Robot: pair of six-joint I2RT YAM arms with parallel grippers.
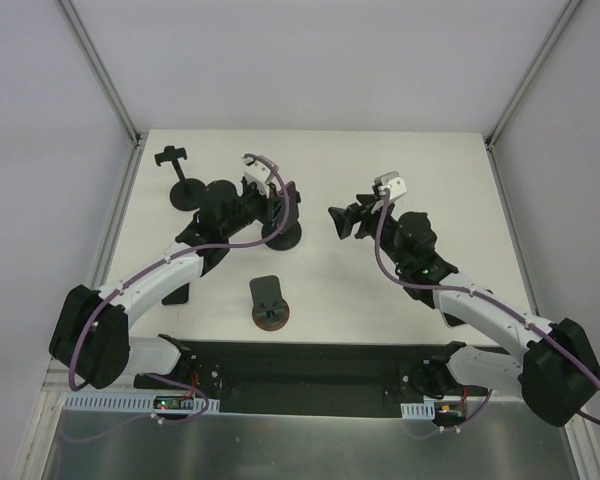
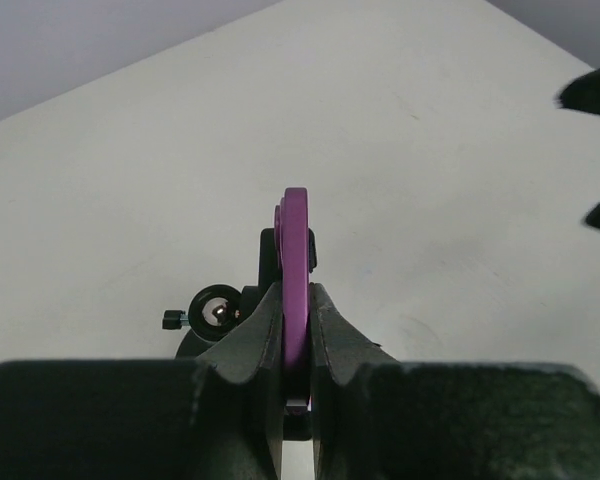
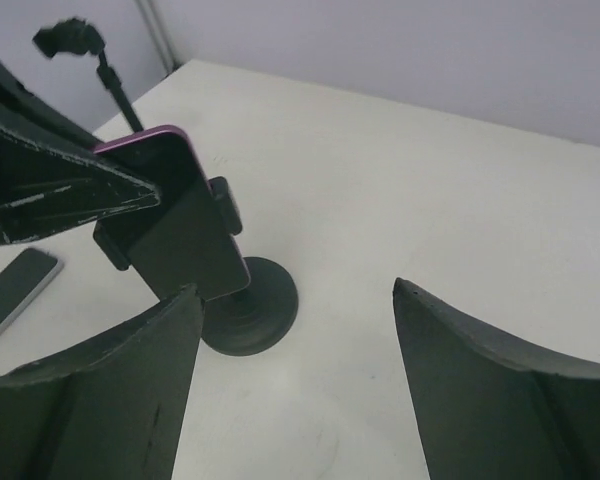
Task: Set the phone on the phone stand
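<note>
The left claw (image 2: 297,335) is clenching the top edge of the purple phone (image 2: 297,235), which is sitting in the clamp of the phone stand (image 3: 248,312) near the middle of the table (image 3: 450,170). The right claw (image 3: 295,290) is hovering released at the stand's 3 o'clock, apart from it.

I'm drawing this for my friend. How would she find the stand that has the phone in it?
Look at the middle of the white table, where the left pincer reaches. The black stand there, on a round base, has a purple-edged phone in its clamp. The far-left stand and the near, brown-based stand hold nothing.
</note>
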